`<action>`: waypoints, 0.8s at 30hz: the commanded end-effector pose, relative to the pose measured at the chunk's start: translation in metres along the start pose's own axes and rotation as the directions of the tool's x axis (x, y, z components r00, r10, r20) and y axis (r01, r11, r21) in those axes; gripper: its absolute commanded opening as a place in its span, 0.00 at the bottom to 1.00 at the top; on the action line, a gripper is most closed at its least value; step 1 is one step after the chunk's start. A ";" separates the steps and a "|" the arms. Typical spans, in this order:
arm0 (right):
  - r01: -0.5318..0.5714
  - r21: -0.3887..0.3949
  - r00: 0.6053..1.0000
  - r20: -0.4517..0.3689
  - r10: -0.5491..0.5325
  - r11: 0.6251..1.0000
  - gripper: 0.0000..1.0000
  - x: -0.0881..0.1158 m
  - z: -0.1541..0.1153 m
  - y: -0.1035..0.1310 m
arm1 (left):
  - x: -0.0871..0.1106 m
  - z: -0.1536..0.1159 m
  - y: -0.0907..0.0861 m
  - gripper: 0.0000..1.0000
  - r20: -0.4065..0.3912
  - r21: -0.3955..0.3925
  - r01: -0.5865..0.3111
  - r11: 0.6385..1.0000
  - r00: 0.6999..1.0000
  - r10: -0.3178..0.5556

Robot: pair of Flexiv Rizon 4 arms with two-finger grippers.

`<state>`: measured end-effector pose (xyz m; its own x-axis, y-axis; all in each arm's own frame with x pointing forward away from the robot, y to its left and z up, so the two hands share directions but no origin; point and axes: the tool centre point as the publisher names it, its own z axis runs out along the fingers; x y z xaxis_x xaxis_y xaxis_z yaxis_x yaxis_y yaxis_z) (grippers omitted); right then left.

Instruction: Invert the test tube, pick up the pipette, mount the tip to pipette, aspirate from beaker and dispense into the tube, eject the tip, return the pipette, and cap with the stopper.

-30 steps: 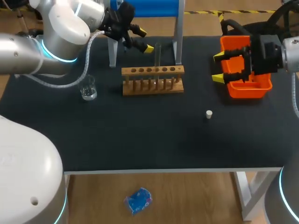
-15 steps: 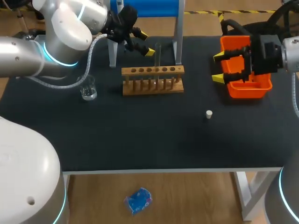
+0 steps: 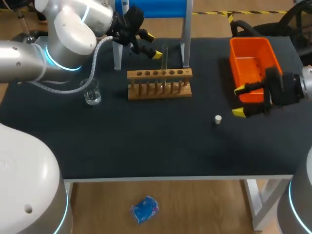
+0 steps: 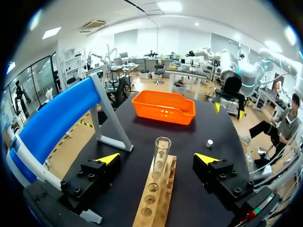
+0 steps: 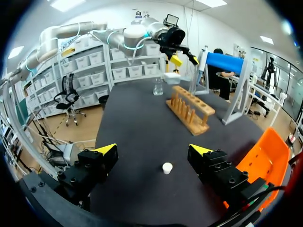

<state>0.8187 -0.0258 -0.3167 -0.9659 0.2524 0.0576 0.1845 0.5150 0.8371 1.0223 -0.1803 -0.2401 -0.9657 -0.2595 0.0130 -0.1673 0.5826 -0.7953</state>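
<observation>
With the left gripper wide open and the tube upright in the rack just ahead between its fingers, an off-centre close could tip or crack the glass, while the right gripper, also wide, could nudge the stopper lying just ahead.

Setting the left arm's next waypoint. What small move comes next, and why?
Probably keep the left gripper still and open while the right gripper goes to the stopper. The tube stands upright in the wooden rack, mouth up, just ahead of the open fingers and in line with the gap between them. Nothing grips it yet, and it has to be grasped before inverting.
</observation>
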 end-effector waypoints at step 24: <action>-0.056 0.087 0.990 0.131 0.045 0.995 1.00 0.001 0.043 -0.032 | 0.000 0.000 0.000 1.00 -0.002 -0.002 0.001 1.000 1.000 -0.001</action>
<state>0.8165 -0.0170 -0.3523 -0.9300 0.3664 0.0285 0.2513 0.5775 0.7768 1.0222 -0.1804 -0.2406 -0.9657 -0.2595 0.0121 -0.1661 0.5807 -0.7970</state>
